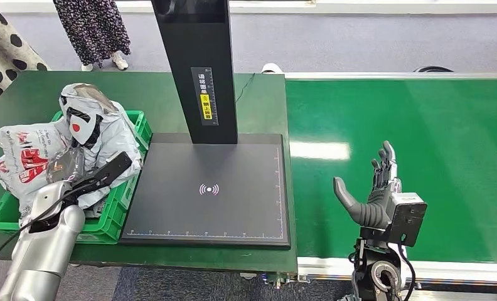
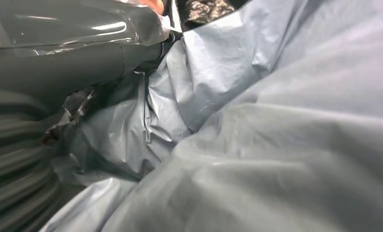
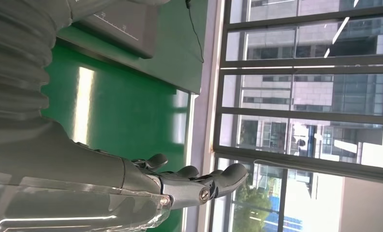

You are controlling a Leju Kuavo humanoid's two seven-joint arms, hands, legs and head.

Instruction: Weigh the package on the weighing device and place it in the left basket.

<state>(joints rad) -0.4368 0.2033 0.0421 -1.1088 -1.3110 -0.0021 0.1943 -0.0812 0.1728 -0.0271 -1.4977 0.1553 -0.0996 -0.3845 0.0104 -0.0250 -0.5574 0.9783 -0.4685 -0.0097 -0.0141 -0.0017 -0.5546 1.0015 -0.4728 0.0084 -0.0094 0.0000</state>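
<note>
The grey plastic package lies on top of the pile in the green basket at the table's left. My left hand rests against its near side, fingers in among the packages. In the left wrist view the crumpled grey package is pressed close to the hand, with the thumb lying along a fold. The black weighing platform has nothing on it. My right hand stands open above the green conveyor belt, fingers spread and holding nothing.
A white package with red print fills the basket's left side. The scale's black column rises behind the platform. Two people stand beyond the table's far left edge. Windows face the right wrist.
</note>
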